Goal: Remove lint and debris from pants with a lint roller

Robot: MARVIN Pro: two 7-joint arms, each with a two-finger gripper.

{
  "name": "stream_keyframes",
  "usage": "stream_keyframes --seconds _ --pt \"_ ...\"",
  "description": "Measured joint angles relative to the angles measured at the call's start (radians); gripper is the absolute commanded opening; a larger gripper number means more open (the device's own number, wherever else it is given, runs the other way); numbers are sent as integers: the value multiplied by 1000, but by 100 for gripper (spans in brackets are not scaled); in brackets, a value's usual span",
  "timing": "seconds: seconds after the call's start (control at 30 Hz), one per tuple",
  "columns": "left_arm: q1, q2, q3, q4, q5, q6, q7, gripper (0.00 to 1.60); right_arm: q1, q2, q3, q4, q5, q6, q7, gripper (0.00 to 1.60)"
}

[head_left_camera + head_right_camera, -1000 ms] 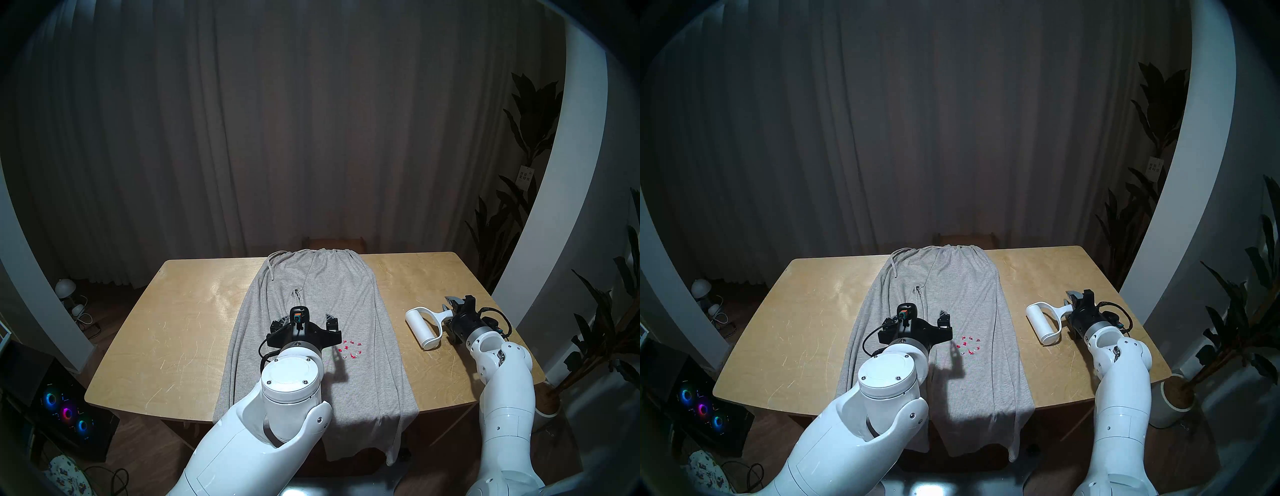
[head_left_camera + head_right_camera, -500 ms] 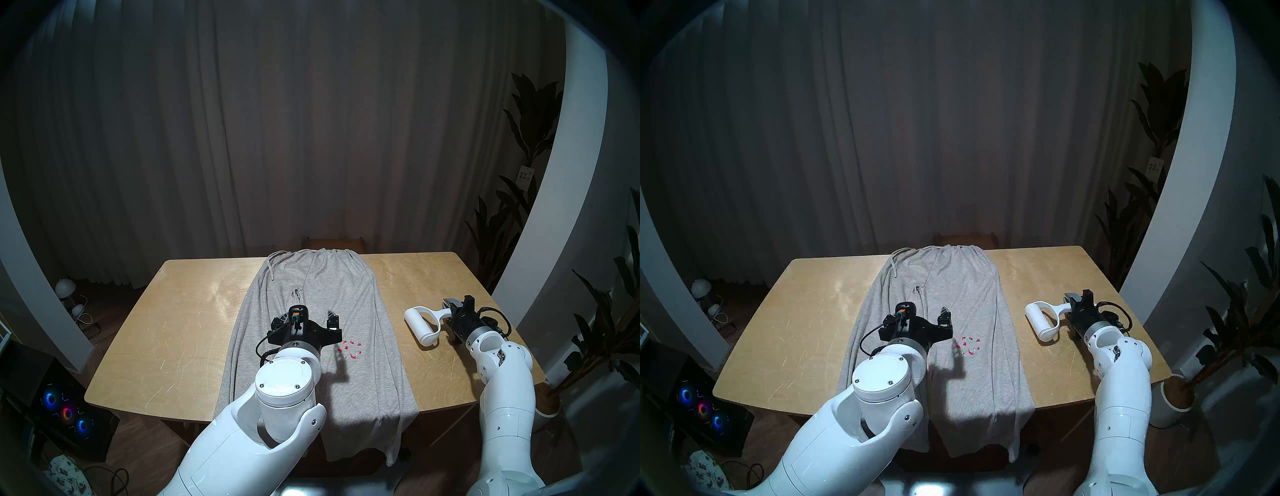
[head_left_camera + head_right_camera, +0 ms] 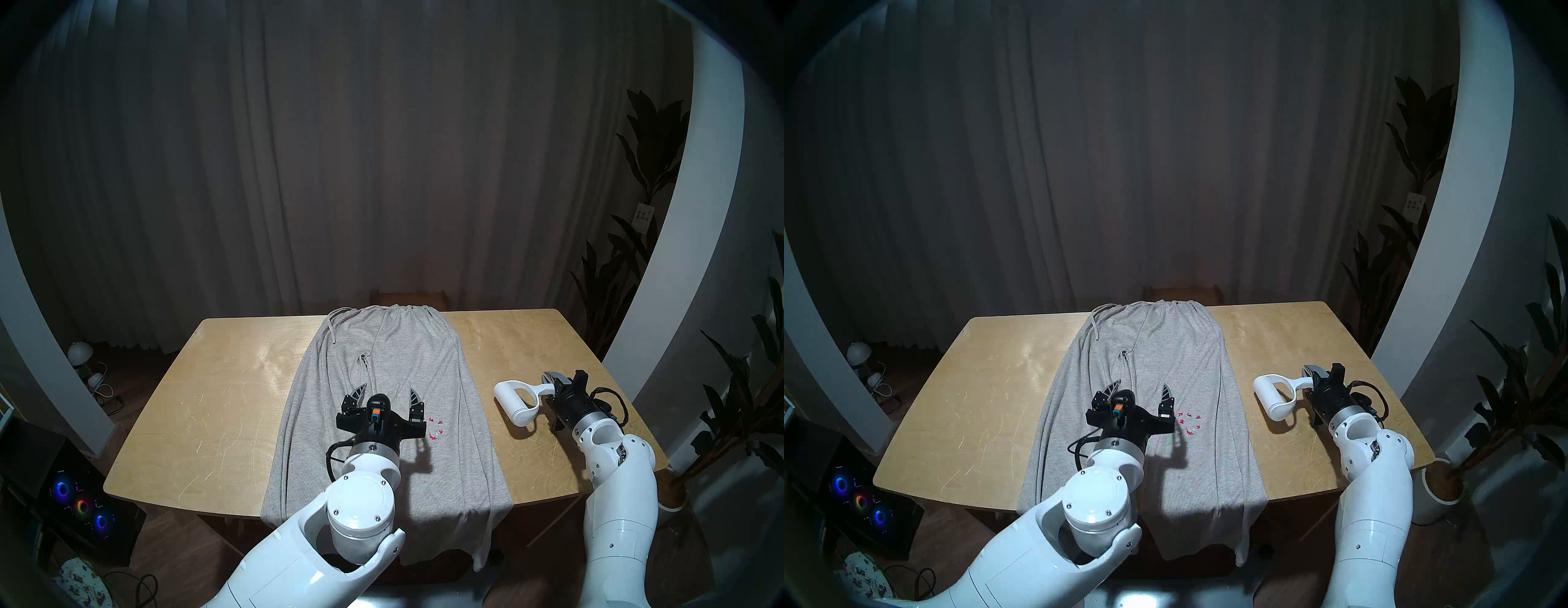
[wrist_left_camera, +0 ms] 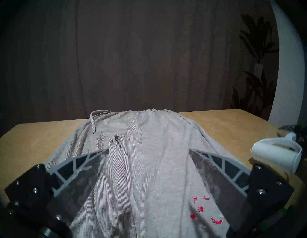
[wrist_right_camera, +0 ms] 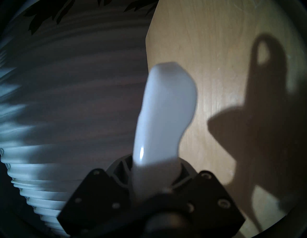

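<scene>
The light grey pants (image 3: 394,352) lie flat down the middle of the wooden table (image 3: 212,403), waist at the far edge, legs hanging over the near edge. The red-pink lint scraps (image 3: 437,426) sit on the right leg; the left wrist view (image 4: 201,208) shows them too. My left gripper (image 3: 388,390) is open and empty, above the pants just left of the scraps. My right gripper (image 3: 550,385) is shut on the handle of the white lint roller (image 3: 515,401) and holds it above the table right of the pants, its shadow below.
Potted plants (image 3: 742,403) and a white pillar (image 3: 662,297) stand close to the table's right side. A computer case with coloured fans (image 3: 80,505) and a small lamp (image 3: 80,352) are on the floor at the left. A chair back (image 3: 409,297) is behind the table.
My right gripper has lifted the lint roller off the table, and its shadow now shows beneath. My left gripper has drawn back toward me and slightly right, fingers now plainly visible and still open.
</scene>
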Motion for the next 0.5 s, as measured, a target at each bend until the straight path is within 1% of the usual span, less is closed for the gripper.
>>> stream_keyframes --seconds 0.07,0.13,0.17,0.23,0.37,0.4,0.43,0.5 --pt "0 15 15 14 51 -18 23 160 -12 -8 -17 -38 34 5 3 0" --pt "1 25 22 17 77 -22 33 160 -18 -9 -30 -54 46 7 3 0" --pt "3 38 28 18 103 -26 44 160 -27 -11 -49 -74 61 8 5 0" --pt "7 56 31 19 130 -33 56 160 -38 -12 -77 -96 75 10 7 0" --pt "18 88 39 28 171 -48 70 160 -65 -13 -133 -136 100 6 8 0" --pt "20 102 44 35 191 -54 73 160 -77 -13 -155 -153 108 1 8 0" --pt "21 106 45 37 195 -56 74 160 -81 -13 -162 -157 111 -1 8 0" --pt "18 134 61 64 246 -61 79 160 -113 -13 -213 -194 125 -18 7 0"
